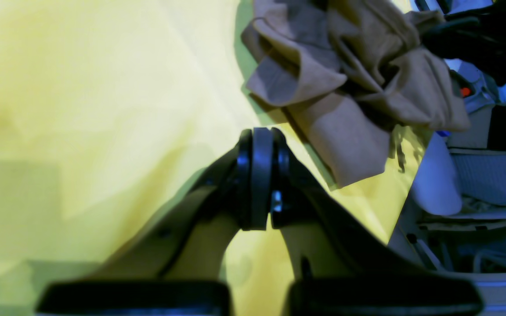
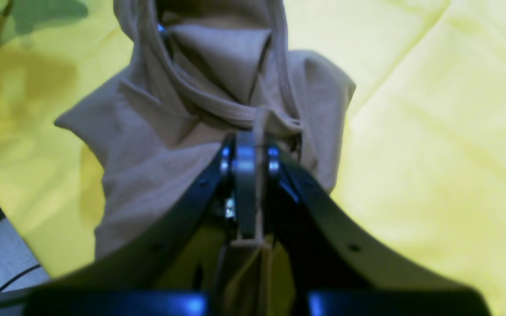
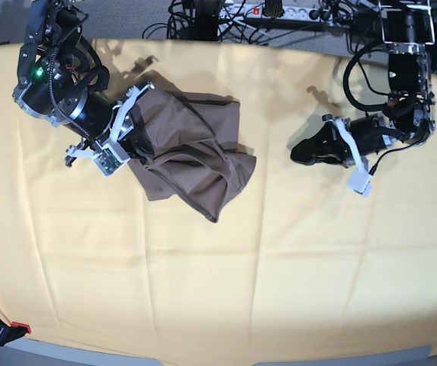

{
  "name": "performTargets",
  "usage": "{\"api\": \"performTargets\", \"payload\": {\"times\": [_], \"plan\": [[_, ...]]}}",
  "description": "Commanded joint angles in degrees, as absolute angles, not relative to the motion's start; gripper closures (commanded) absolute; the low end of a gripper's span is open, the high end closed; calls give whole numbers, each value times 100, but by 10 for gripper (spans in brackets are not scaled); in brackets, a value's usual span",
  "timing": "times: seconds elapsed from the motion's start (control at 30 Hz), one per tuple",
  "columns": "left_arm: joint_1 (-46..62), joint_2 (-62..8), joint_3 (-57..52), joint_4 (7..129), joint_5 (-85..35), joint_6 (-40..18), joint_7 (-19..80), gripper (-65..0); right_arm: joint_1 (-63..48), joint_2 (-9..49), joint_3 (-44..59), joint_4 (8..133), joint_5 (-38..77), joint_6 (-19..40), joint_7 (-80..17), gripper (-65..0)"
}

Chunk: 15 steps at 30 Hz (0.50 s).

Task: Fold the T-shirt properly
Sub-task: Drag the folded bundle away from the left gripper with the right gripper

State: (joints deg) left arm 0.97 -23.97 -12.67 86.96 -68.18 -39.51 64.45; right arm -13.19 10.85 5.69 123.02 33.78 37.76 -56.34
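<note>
The taupe-brown T-shirt [image 3: 195, 164] lies crumpled on the pale-yellow cloth [image 3: 241, 267], left of centre in the base view. My right gripper [image 3: 140, 146] is at its left edge. In the right wrist view that gripper [image 2: 248, 147] is shut on a fold of the T-shirt [image 2: 156, 145] just below the ribbed collar, and the fabric is bunched up in front of it. My left gripper [image 3: 300, 151] hovers over bare cloth well to the right of the shirt. In the left wrist view it [image 1: 262, 131] is shut with nothing in it, and the T-shirt [image 1: 345, 87] lies beyond it.
Cables and a power strip [image 3: 279, 11] run along the table's far edge. A red-tipped clamp [image 3: 4, 329] sits at the near left corner. The yellow cloth [image 1: 81, 109] covers the whole table with soft creases.
</note>
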Motion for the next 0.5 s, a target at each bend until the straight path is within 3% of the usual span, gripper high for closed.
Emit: {"api": "performTargets", "payload": {"times": [0.0, 0.23, 0.47], "plan": [[16, -2491, -1293, 8790, -7017, -4000, 6340, 0, -1251, 1127, 591, 12407, 3627, 3798, -5408, 0], [16, -2493, -1293, 8790, -7059, -4000, 6342, 0, -1256, 1041, 589, 12599, 5953, 4000, -6139, 0], [14, -2491, -1293, 8790, -7190, -4000, 6340, 0, -1269, 845, -187, 12584, 5889, 4000, -6219, 0]]}}
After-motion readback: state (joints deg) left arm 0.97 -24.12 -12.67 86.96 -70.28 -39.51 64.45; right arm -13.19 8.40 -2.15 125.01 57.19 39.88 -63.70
